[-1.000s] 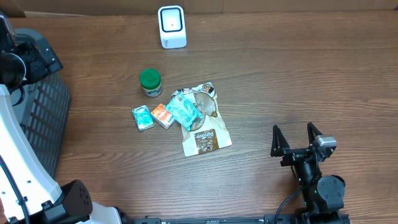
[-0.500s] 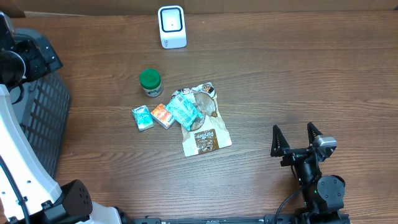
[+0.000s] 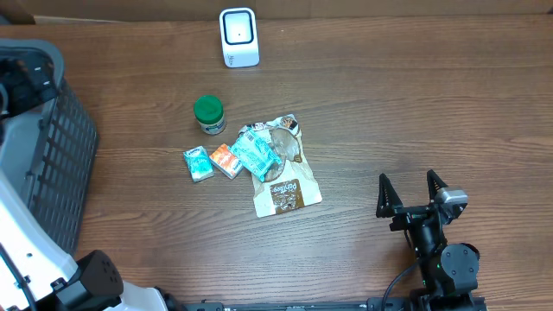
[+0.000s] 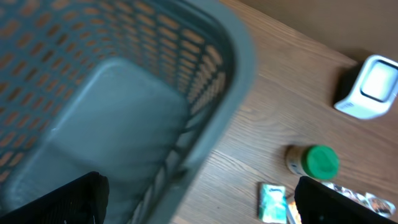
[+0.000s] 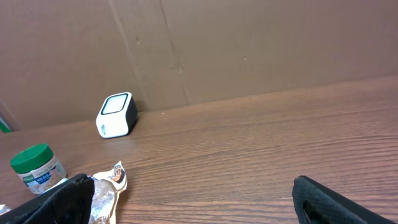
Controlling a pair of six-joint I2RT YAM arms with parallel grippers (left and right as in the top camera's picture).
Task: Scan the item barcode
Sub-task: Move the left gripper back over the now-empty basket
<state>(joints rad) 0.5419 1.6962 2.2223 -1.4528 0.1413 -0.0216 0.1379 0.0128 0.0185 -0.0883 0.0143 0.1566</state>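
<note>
Right claw (image 3: pixel 406 176) wide, snack pouch (image 3: pixel 285 188) well apart, left claw (image 4: pixel 199 200) seemingly wide over basket (image 4: pixel 124 37)

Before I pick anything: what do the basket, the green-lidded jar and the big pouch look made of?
The basket: grey moulded plastic, matte, judging by its slotted walls. The green-lidded jar: smooth, plastic-looking lid; the body is under a label, glass or plastic, cannot tell. The big pouch: thin flexible film, somewhat glossy, judging by its crinkles.

The right gripper (image 3: pixel 407 179) sits low at 4 o'clock of the worktop (image 3: pixel 389 104), its fingers (image 3: pixel 381 192) spread wide and empty, while the left gripper (image 4: pixel 200 182) hangs at 9 o'clock, equally wide apart.
</note>
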